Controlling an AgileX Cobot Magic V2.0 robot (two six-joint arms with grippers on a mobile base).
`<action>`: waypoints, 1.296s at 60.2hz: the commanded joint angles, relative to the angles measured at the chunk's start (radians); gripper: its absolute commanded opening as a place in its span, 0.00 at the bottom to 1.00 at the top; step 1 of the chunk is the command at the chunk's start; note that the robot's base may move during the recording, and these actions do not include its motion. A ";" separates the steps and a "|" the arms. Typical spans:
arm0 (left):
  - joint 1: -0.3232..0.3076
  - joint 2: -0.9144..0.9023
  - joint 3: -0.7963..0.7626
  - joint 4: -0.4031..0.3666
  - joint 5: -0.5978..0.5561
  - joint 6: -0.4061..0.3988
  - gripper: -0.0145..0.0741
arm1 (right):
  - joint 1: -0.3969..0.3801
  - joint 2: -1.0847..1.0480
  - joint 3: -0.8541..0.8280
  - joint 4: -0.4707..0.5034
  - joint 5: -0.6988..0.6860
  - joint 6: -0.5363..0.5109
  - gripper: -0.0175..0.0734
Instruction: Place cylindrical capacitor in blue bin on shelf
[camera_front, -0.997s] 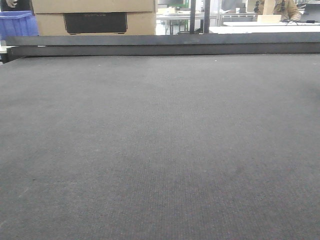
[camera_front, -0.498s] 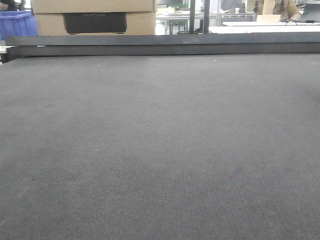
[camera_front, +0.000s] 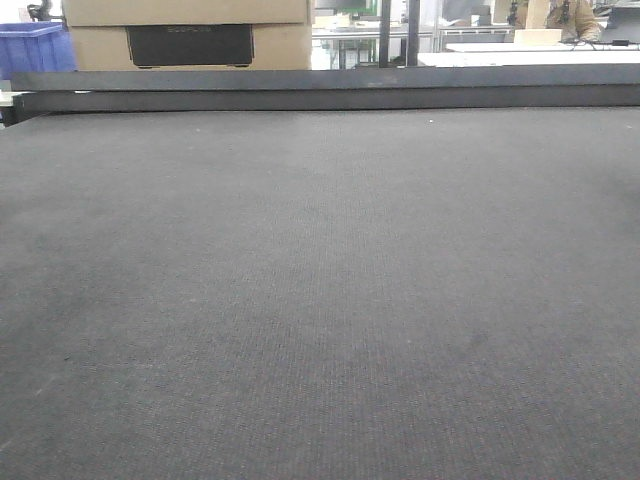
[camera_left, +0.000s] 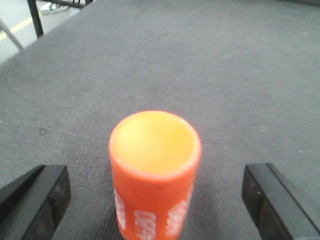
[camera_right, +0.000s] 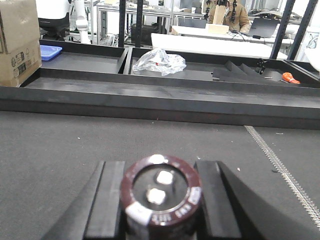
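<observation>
Two black fingers (camera_right: 112, 200) of the right gripper (camera_right: 162, 202) press against the sides of the cylindrical capacitor (camera_right: 161, 192), a dark maroon can with its terminals facing the wrist camera and the dark mat (camera_right: 60, 150) beyond. The left gripper (camera_left: 155, 192) stands wide, both sides well apart from an upright orange cylinder (camera_left: 155, 150) between them. In the front view a blue container (camera_front: 35, 48), possibly a bin but too blurred to tell, sits far back beside a cardboard box (camera_front: 190, 35).
</observation>
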 joint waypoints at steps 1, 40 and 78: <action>0.005 0.052 -0.040 -0.046 -0.039 -0.007 0.84 | -0.001 -0.011 -0.003 -0.006 -0.020 -0.002 0.01; 0.003 0.143 -0.118 -0.050 -0.037 -0.007 0.17 | -0.001 -0.011 -0.003 -0.006 -0.018 -0.002 0.01; -0.171 -0.368 -0.312 0.091 0.849 -0.007 0.04 | 0.114 -0.050 -0.003 0.007 0.371 -0.002 0.01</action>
